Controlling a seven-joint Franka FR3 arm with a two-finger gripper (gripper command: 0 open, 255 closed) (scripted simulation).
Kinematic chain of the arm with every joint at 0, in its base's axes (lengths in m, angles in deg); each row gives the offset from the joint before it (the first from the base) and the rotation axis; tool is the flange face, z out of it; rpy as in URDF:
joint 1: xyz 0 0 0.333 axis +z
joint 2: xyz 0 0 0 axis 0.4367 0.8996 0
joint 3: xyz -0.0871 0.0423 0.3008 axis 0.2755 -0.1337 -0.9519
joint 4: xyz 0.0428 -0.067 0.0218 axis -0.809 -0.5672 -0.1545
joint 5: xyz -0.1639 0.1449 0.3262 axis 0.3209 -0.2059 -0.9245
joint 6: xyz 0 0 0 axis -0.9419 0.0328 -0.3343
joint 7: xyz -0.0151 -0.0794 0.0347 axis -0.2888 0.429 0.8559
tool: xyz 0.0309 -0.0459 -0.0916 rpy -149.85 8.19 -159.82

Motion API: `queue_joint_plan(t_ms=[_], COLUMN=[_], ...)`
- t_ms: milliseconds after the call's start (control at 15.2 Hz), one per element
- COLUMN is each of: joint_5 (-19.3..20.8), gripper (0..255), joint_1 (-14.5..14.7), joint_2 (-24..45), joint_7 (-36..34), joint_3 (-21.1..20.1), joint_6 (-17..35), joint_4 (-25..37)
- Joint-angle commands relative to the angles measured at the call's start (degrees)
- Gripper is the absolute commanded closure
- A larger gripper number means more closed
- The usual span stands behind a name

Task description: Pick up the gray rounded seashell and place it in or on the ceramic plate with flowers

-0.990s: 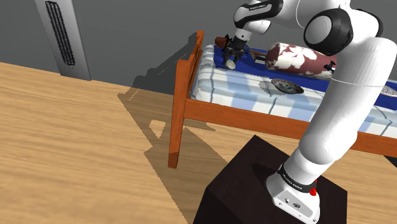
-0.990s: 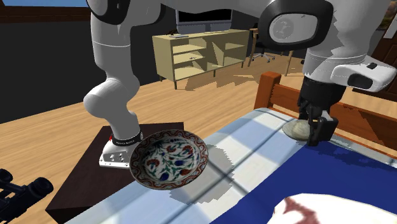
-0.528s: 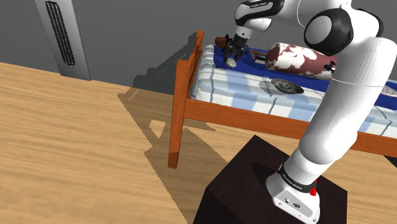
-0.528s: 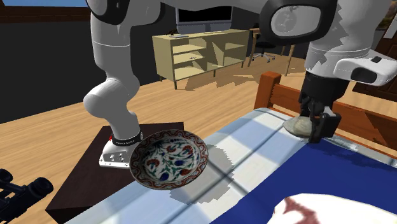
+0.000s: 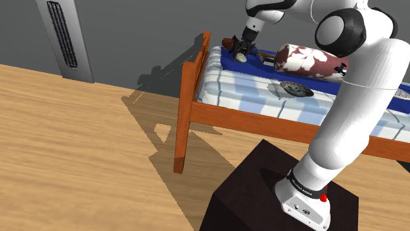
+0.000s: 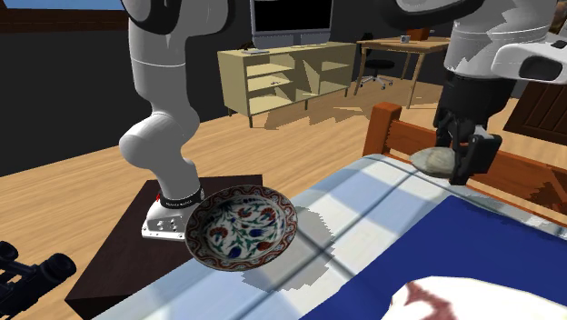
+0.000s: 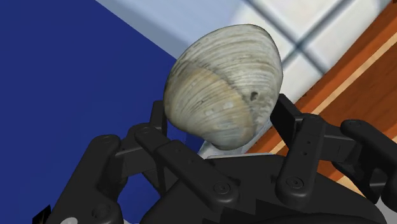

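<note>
Over the bed [image 5: 250, 92], close to its orange wooden end rail [image 6: 400, 136], you have the grey-white ribbed seashell [image 7: 222, 95] clasped between the two black fingers [image 7: 289, 127] of the gripper [image 7: 222, 116]. It hangs clear of the covers, and you can see blue blanket and white checked sheet behind it. The flowered plate [image 6: 241, 227] lies on the checked part of the bed, well apart from the shell, on the side nearer the dark stand [image 5: 263, 197]. A red-and-white flowered bolster [image 5: 309, 60] lies on the blue blanket. Beyond the bed you see a wood floor [image 5: 79, 144] and pale open shelves [image 6: 282, 77].
</note>
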Motion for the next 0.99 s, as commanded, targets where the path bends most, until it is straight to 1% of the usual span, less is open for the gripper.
queue_joint_plan(t_ms=[0, 396, 462, 660, 924], joint_5=[-0.02, -0.07, -0.07, 1.47, 3.61], gripper=[255, 255, 255, 255, 255], joint_1=[-0.11, -0.49, -0.50, -0.74, -1.58], joint_2=[0.34, 1.04, 1.05, -5.38, -13.15], joint_7=[-0.26, -0.86, -0.87, 0.83, 2.99], joint_3=[0.02, 0.14, 0.14, 0.99, 2.14], joint_6=[-1.74, -6.60, -6.73, -4.84, -3.39], joint_4=[2.07, 7.65, 7.79, -0.54, -9.69])
